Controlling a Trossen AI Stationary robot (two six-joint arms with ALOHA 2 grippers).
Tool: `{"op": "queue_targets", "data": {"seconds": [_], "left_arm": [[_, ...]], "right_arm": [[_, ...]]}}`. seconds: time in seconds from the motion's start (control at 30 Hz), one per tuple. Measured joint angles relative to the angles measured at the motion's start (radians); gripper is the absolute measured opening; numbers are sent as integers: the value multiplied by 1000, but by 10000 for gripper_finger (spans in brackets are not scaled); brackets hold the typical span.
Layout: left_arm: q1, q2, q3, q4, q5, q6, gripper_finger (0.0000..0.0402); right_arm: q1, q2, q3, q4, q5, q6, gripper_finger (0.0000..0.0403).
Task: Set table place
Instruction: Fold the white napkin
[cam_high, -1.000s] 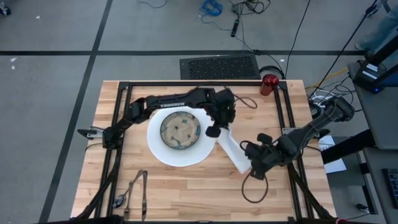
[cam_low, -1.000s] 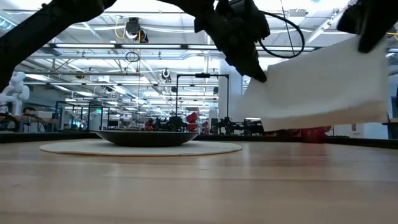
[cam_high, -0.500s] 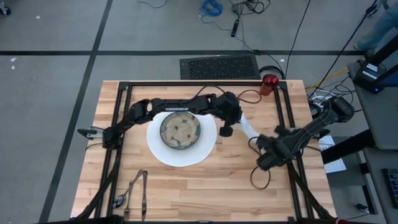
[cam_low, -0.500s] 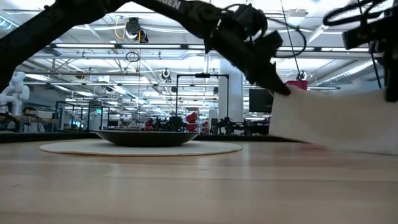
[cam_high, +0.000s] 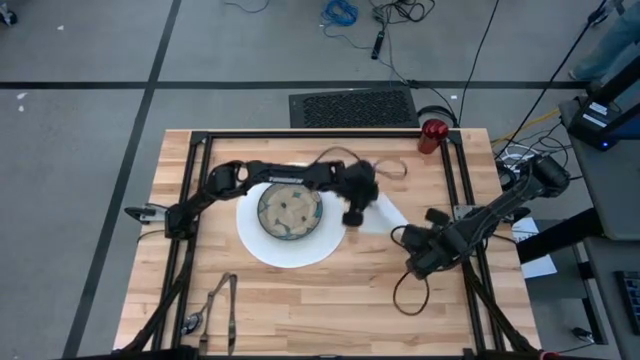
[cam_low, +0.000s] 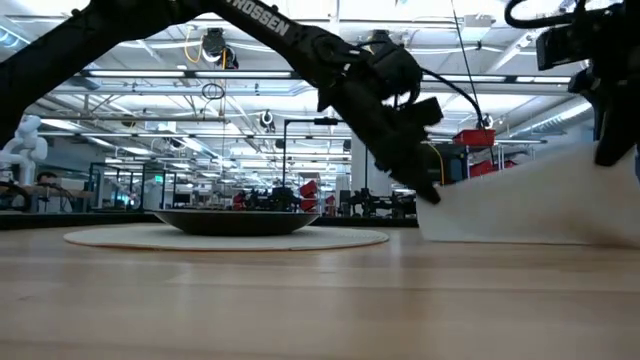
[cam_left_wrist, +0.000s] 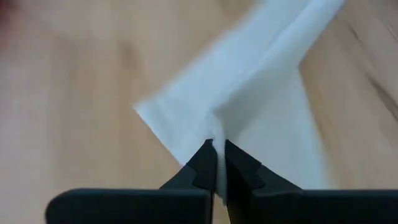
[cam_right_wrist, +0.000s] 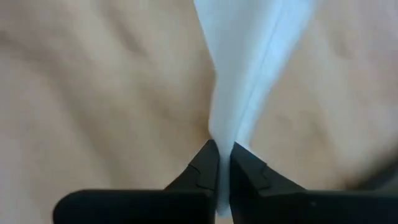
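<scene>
Pale plank wooden table (cam_high: 300, 300) with black frame carries a big round white plate (cam_high: 265, 248) near centre, patterned beige-blue bowl (cam_high: 290, 210) on it. Left arm stretches over the plate's far side; left gripper (cam_left_wrist: 217, 149) is clamped on one edge of the white cloth napkin (cam_high: 388, 214), just right of the plate. Right arm reaches in from the table's right edge; right gripper (cam_right_wrist: 222, 147) is pinched on the napkin's other end. Half a second ago the napkin hung higher; now its lower edge meets the table. Small red cup (cam_high: 433, 132) at far edge, dark cutlery (cam_high: 215, 305) near front-left.
</scene>
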Motion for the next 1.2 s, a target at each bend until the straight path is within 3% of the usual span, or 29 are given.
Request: {"op": "queue_targets", "data": {"seconds": [0.23, 0.37, 0.6, 0.77, 0.97, 1.1, 1.2], "left_arm": [[-96, 0, -99, -56, 39, 22, 0], [-136, -4, -85, -101, 40, 23, 0], [-151, -86, -52, -156, 39, 24, 0], [-150, -170, -51, -191, 54, 25, 0], [-157, -204, -50, -275, 180, 31, 0], [-155, -180, -56, -256, 183, 30, 0], [-135, -156, -59, -248, 179, 33, 0]], "right_arm": [[11, 43, 0, 90, -95, -34, 0], [13, 45, 0, 92, -162, -38, 0], [15, 21, 63, -12, -170, -24, 0], [36, 17, 131, -61, -159, -31, 0], [82, 17, 172, -63, -79, -38, 0], [90, 16, 138, -106, 44, -18, 0], [64, 17, 66, -112, 72, 33, 0]]}}
